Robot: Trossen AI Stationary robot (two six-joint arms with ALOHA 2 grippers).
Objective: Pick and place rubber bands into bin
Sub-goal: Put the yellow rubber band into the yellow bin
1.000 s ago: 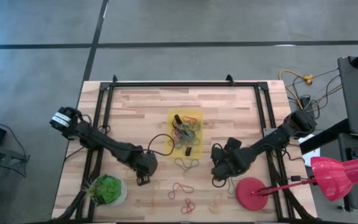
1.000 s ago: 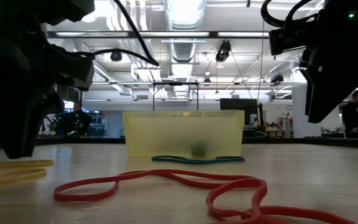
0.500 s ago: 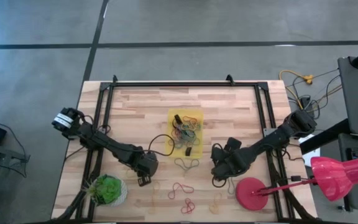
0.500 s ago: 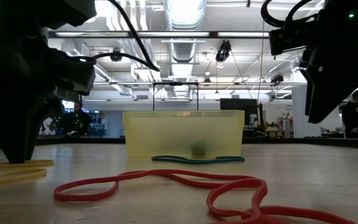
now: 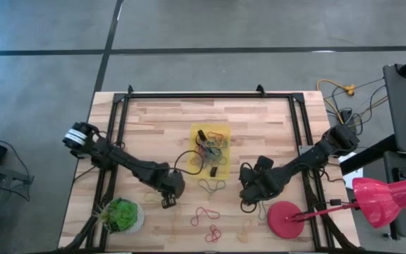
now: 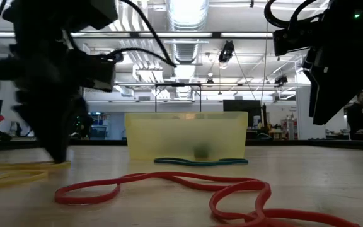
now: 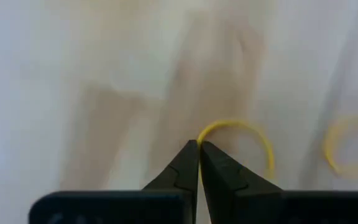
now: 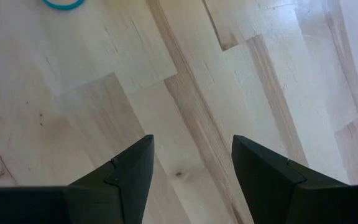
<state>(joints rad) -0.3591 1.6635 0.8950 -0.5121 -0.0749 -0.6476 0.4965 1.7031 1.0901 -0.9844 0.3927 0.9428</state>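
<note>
Rubber bands on the table: loose loops lie on the wooden table point(image 5: 154, 120) in front of the bin, among them a yellow band point(image 7: 241, 140), a red band point(image 6: 169, 186) and a green-blue band point(image 6: 200, 162).
Plant ball: a green plant ball point(image 5: 122, 215) sits at the near left corner of the table, just left of the left claw.
Left claw: the left claw point(image 5: 168, 200) is down at the table, near-left of the bin; in the low view its tip meets the surface beside the yellow band.
Left claw state: its fingers point(image 7: 188, 165) are pressed together, and the yellow band curls out from their tips, so it is pinching that band.
Second yellow loop: another yellow loop point(image 7: 347, 146) lies apart from the pinched one in the left wrist view.
Bin: the translucent yellow bin point(image 5: 197, 131) stands near the middle of the table, with a tangle of coloured bands and small dark blocks inside.
Green-blue band: it lies flat just in front of the bin's near wall in the low view.
Red band: a long looping strand nearest the low camera, well clear of the bin.
Right claw: the right claw point(image 5: 246, 199) hangs above the table, near-right of the bin.
Right claw state: its fingers point(image 8: 129, 174) are spread wide over bare wood, holding nothing.
Red disc: a round red disc point(image 5: 285, 219) rests at the near right, just beside the right claw.
</note>
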